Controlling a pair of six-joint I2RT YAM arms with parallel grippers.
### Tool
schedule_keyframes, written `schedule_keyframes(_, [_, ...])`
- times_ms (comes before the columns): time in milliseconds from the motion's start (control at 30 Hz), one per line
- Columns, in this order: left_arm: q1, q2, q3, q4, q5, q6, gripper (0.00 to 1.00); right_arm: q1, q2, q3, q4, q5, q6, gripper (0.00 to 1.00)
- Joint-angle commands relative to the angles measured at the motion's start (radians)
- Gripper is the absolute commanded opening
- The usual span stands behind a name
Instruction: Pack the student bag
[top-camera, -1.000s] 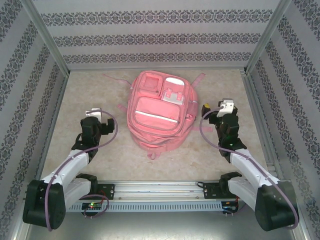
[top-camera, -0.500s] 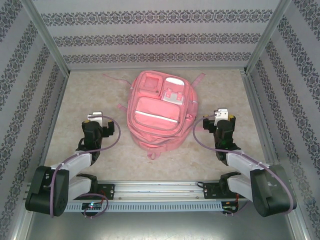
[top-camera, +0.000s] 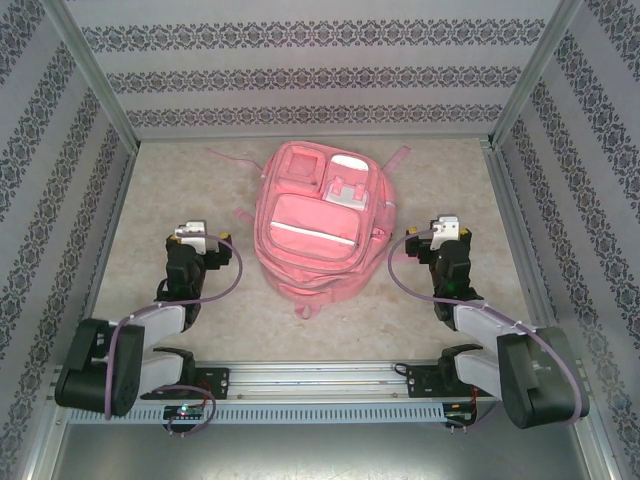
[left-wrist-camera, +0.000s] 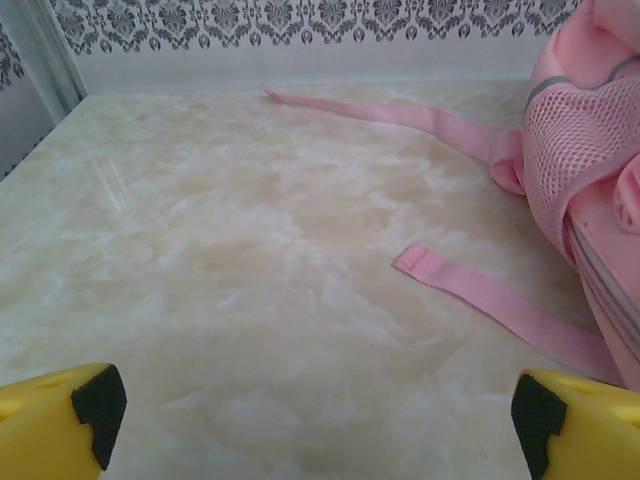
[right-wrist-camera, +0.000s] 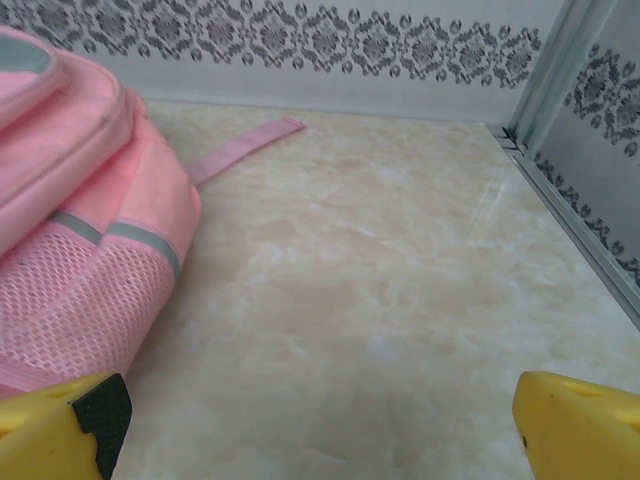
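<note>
Student bag (top-camera: 318, 225) flat at bench (top-camera: 180, 180) centre.
Left gripper (left-wrist-camera: 315, 415) and right gripper (right-wrist-camera: 320, 410) spread, flanking it; wrist views crop the bag.

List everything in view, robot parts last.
student bag: 1, pink with grey-white trim, lying flat at table centre
straps: several, pink, trailing from the bag onto the table
table: 1, beige marbled, under everything
walls: 3, white with grey patterned bands, back and both sides
rail: 1, silver, near edge
arms: 2, white and black, either side of the bag
left pincer: 1, yellow fingers, black pads, open, left of bag
right pincer: 1, same colours, open, right of bag
</note>
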Motion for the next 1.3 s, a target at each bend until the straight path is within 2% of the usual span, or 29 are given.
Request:
schedule_keyframes(0, [0.022,0.155,-0.045,0.365,0.035,0.042,1.0,-0.027,0.082,-0.063,0.275,-0.089,0.013,0.98])
schedule_keyframes(100, [0.035,0.381,-0.038,0.579,0.029,0.032,1.0,-0.071,0.199,-0.066,0.413,-0.162,-0.002,0.98])
schedule_keyframes(167, [0.037,0.383,-0.001,0.523,0.104,0.067,1.0,-0.099,0.357,-0.079,0.59,-0.199,0.016,0.98])
schedule_keyframes(200, [0.037,0.357,0.028,0.439,0.113,0.067,1.0,-0.104,0.419,-0.046,0.605,-0.192,0.029,0.98])
schedule_keyframes(300, [0.04,0.337,0.157,0.163,0.089,0.056,1.0,-0.107,0.362,0.074,0.308,-0.246,0.014,0.98])
schedule_keyframes(367, [0.081,0.332,0.202,0.07,0.121,0.016,1.0,-0.111,0.37,0.175,0.147,-0.191,0.043,0.98])
schedule_keyframes(467, [0.091,0.335,0.202,0.076,0.124,0.003,1.0,-0.126,0.384,0.158,0.208,-0.171,0.07,0.98])
schedule_keyframes(567, [0.091,0.334,0.199,0.081,0.123,0.002,1.0,-0.127,0.375,0.161,0.188,-0.173,0.068,0.98])
schedule_keyframes(700, [0.091,0.333,0.137,0.199,0.001,-0.045,1.0,-0.122,0.374,0.152,0.206,-0.177,0.058,0.98])
schedule_keyframes(867, [0.091,0.333,0.074,0.317,-0.036,-0.056,1.0,-0.116,0.375,0.15,0.208,-0.192,0.048,0.98])
schedule_keyframes(1100, [0.091,0.379,-0.027,0.56,-0.007,-0.052,1.0,-0.116,0.376,0.151,0.208,-0.193,0.048,0.98])
schedule_keyframes(1267, [0.091,0.378,-0.043,0.578,0.001,-0.052,1.0,-0.116,0.377,0.151,0.208,-0.192,0.048,0.98])
